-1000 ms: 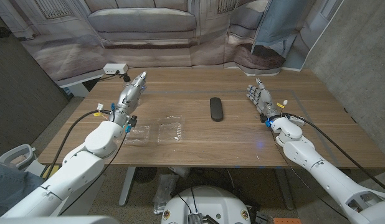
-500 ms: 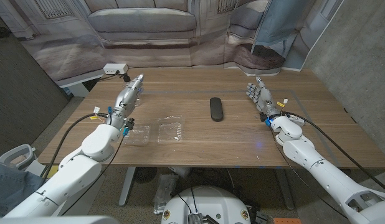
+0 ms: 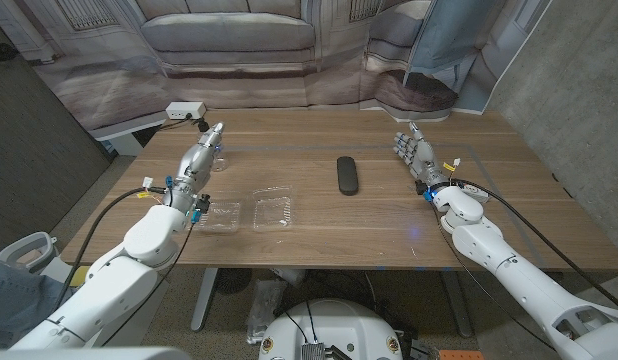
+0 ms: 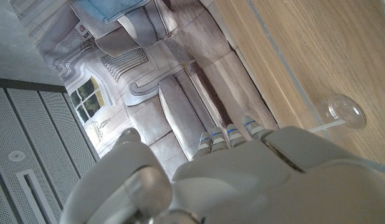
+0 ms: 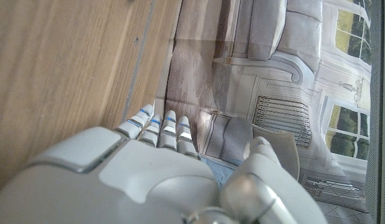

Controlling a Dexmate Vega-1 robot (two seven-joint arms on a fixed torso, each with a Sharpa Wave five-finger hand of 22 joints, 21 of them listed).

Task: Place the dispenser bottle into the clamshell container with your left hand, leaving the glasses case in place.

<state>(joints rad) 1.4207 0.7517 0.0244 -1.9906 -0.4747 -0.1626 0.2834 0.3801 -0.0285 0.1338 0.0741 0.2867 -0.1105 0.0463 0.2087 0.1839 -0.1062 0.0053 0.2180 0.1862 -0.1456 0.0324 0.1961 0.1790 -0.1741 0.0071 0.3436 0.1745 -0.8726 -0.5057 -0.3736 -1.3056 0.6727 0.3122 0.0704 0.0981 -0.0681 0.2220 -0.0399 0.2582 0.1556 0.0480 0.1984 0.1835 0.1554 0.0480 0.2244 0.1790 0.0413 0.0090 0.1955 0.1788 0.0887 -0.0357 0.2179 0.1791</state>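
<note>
Nearest the robot, one clear clamshell container (image 3: 272, 211) is lying open on the counter (image 3: 329, 235). Its two halves are sitting side by side, and the left half is partly hidden under the left forearm. Its clear plastic is making the edges hard to trace. Just past it, toward the middle, one black glasses case (image 3: 347, 175) is lying apart from everything else.

Farther out, the left hand (image 3: 201, 155) is hovering over the counter's left part with its fingers (image 4: 228, 134) stretched straight and close together, gripping nothing. The one dispenser bottle (image 3: 220, 153) is sitting just beside its fingertips, showing in the head view as a small clear shape that is hard to make out. In the left wrist view it (image 4: 345, 112) is appearing as a clear rounded form on the wood.

The right hand (image 3: 414, 152) is standing on the right side, fingers (image 5: 156, 124) straight and holding nothing.

At the far left corner one white box (image 3: 185, 109) is resting.

Since a second ago the left hand has been drawing back toward the robot, uncovering the bottle; the right hand is staying put.
</note>
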